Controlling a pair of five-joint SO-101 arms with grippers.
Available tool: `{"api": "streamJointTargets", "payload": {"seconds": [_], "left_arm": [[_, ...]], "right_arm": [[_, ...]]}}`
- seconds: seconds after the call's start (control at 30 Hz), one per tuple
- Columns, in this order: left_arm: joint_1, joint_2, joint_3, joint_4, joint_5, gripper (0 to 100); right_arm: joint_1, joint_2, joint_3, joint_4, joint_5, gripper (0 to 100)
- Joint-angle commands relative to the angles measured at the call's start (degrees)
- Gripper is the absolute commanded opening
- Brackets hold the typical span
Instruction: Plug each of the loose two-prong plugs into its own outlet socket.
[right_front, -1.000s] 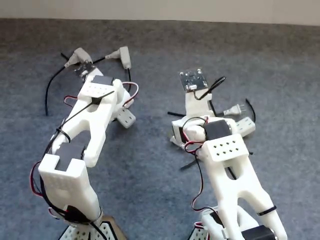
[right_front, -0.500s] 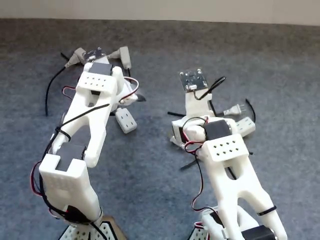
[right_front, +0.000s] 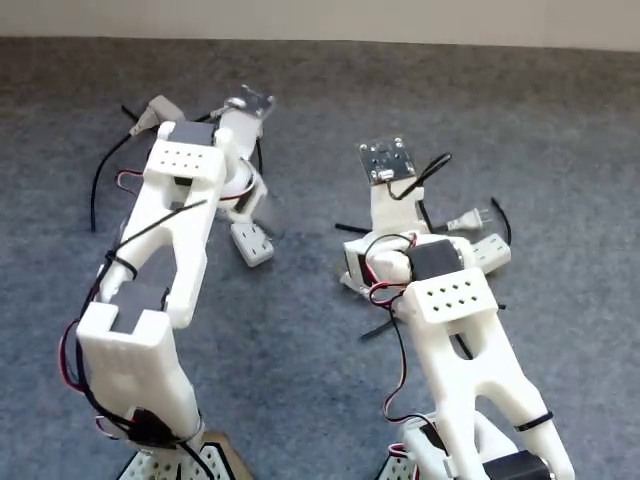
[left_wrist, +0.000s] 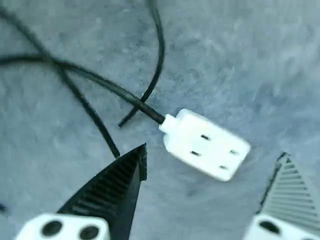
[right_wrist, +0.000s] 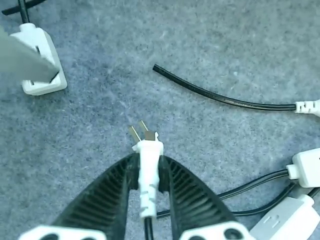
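Two arms are sitting side by side on the grey carpet (right_front: 560, 120). The left gripper (left_wrist: 212, 154) is hanging with its fingers spread wide over a white outlet socket (left_wrist: 206, 145). The socket is lying between the fingertips, apart from both, slots facing up, its black cable (left_wrist: 100, 82) trailing away. The right gripper (right_wrist: 149, 161) is pinching a two-prong plug (right_wrist: 148, 150) by its white body, prongs pointing out past the fingertips. The socket (right_wrist: 40, 65) under the left gripper is lying well ahead of that plug, and two more sockets (right_wrist: 307, 167) are resting near the gripper.
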Motion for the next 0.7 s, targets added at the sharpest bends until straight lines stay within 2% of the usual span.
{"api": "streamJointTargets", "payload": {"seconds": [0.0, 0.13, 0.3, 0.5, 0.67], "left_arm": [[-0.84, 2.95, -5.41, -0.18, -17.76, 38], [-1.36, 8.31, -10.86, -0.18, -25.58, 38], [-1.36, 13.85, -18.07, -0.18, -29.80, 38], [-1.10, 18.42, -18.77, 1.49, -39.38, 38], [-0.92, 18.42, -18.86, 5.89, -46.95, 38]], "right_arm": [[0.92, -0.13, -0.31, -0.75, -0.53, 0.6], [0.92, -0.13, -0.31, -0.66, -0.53, 0.6], [0.92, -0.13, -0.31, -0.66, -0.53, 0.6], [0.92, -0.13, -0.40, -0.75, -0.44, 0.6], [0.92, -0.13, -0.40, -0.75, -0.44, 0.6]]}}
